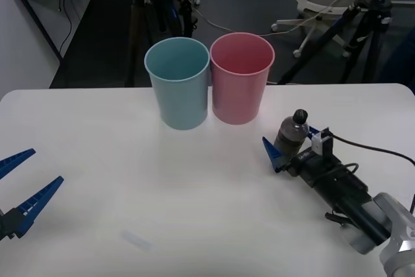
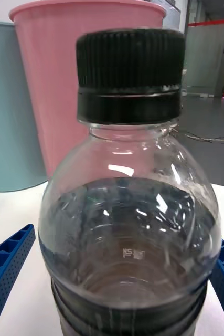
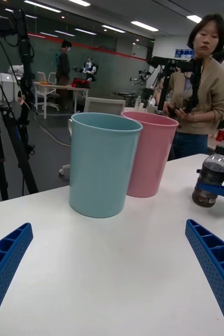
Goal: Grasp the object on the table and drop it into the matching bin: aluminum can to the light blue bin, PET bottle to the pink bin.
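Left gripper point(image 1: 19, 186): held low at the table's point(image 1: 194, 212) left edge, fingers spread wide, nothing between them.
Light blue bin point(image 1: 177, 82): stood at the far middle, touching the pink bin point(image 1: 241, 77) on its right.
PET bottle point(image 1: 290, 135): stood upright on the table, right of the bins.
Right gripper point(image 1: 293, 147): placed around the bottle, blue fingers point(image 2: 7, 262) on either side; contact cannot be told.

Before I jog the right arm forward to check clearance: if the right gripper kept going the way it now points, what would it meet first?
The PET bottle already stands between the right gripper's open fingers, so it comes first. Beyond it, the pink bin likely lies roughly in line, though depth is hard to judge.
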Robot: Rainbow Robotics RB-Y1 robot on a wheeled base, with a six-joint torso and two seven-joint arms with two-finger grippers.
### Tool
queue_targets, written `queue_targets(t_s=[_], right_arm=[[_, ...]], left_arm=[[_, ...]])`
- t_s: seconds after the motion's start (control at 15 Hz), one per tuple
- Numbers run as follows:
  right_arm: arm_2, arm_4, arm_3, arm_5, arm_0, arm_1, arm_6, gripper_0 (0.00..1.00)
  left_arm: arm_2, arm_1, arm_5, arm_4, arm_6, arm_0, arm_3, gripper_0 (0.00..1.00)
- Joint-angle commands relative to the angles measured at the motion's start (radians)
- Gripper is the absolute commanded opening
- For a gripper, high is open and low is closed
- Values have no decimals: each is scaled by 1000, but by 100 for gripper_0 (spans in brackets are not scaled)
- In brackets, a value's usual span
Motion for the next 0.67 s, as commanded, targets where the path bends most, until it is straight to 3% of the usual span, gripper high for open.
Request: queue_targets(t_s=[0.07, 0.13, 0.2, 0.27, 0.33, 0.47, 0.67], right_arm=[[13, 3, 1, 9, -6, 3, 10, 100], [14, 3, 1, 9, -7, 4, 13, 100], [17, 3, 1, 12, -9, 4, 19, 89], [17, 3, 1, 14, -9, 4, 21, 58], [17, 3, 1, 14, -9, 7, 24, 17], [17, 3, 1, 14, -9, 7, 27, 6], [14, 3, -1, 14, -9, 6, 30, 1]], left_arm=[[0, 0, 0, 0, 0, 0, 0, 100], [0, 0, 0, 0, 0, 0, 0, 100], [0, 0, 0, 0, 0, 0, 0, 100], [0, 0, 0, 0, 0, 0, 0, 100], [0, 0, 0, 0, 0, 0, 0, 100], [0, 0, 0, 0, 0, 0, 0, 100], [0, 0, 0, 0, 0, 0, 0, 100]])
